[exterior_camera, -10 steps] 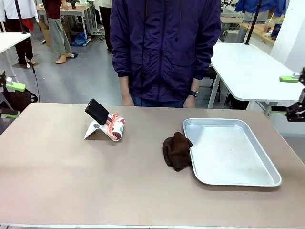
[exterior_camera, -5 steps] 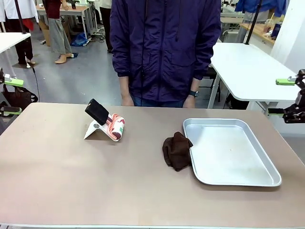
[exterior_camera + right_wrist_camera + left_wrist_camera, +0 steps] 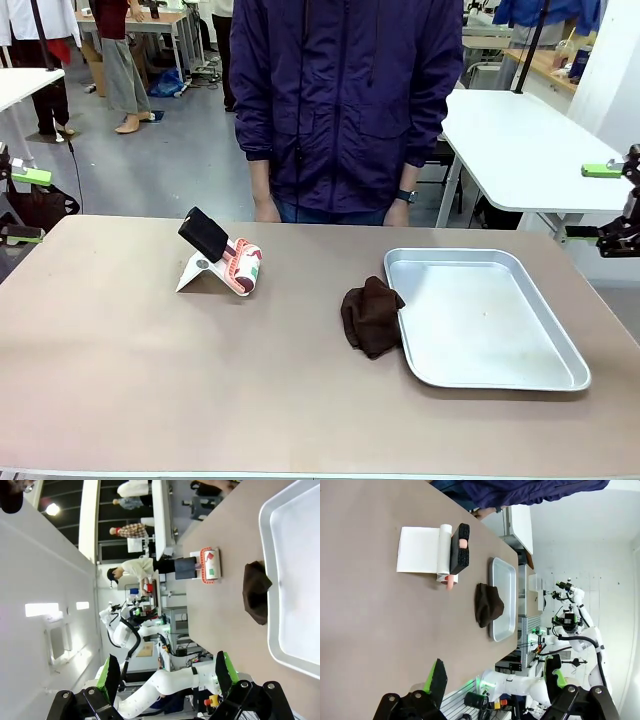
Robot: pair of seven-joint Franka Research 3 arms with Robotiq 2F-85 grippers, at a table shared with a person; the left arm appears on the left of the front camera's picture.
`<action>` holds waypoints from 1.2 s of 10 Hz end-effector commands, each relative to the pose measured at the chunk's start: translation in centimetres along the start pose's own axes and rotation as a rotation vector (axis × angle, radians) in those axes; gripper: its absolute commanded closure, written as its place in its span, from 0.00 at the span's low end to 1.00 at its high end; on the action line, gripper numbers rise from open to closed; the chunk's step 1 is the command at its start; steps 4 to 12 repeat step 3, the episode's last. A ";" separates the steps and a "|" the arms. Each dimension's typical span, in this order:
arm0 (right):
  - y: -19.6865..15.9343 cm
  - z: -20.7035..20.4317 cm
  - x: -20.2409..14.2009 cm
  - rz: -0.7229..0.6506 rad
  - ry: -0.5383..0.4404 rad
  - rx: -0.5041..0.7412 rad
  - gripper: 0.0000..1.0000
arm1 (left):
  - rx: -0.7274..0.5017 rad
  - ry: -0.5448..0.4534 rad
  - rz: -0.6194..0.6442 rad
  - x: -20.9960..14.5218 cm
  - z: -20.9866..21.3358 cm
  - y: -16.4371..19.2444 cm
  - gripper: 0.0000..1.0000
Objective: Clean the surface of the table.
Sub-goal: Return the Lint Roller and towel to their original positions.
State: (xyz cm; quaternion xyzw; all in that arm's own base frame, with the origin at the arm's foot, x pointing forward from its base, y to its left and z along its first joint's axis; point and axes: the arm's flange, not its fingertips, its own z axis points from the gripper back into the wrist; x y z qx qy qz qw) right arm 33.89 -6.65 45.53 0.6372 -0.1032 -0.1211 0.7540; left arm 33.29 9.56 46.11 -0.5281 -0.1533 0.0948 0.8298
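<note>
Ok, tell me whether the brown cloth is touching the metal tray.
Touching. In the front view the brown cloth presses against the metal tray at its left rim, no table showing between them.

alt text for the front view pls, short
A beige-brown table holds a crumpled dark brown cloth touching the left edge of an empty silver tray, with a lint roller to the left. A person in a purple jacket stands at the far side; the left pincer and right pincer hang open off the table's sides.

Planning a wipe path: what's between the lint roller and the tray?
Front view: a crumpled dark brown cloth lies against the metal tray's left rim; between it and the lint roller, bare table.
</note>
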 end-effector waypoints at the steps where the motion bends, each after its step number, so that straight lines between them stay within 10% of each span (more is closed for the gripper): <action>1: 0.5 0.0 0.0 -0.018 -0.006 0.006 0.00 | 0.003 0.012 0.007 -0.2 0.3 -0.4 0.00; 12: 0.5 0.0 0.0 -0.018 -0.006 0.006 0.00 | 0.003 0.012 0.007 -0.2 0.3 -0.4 0.00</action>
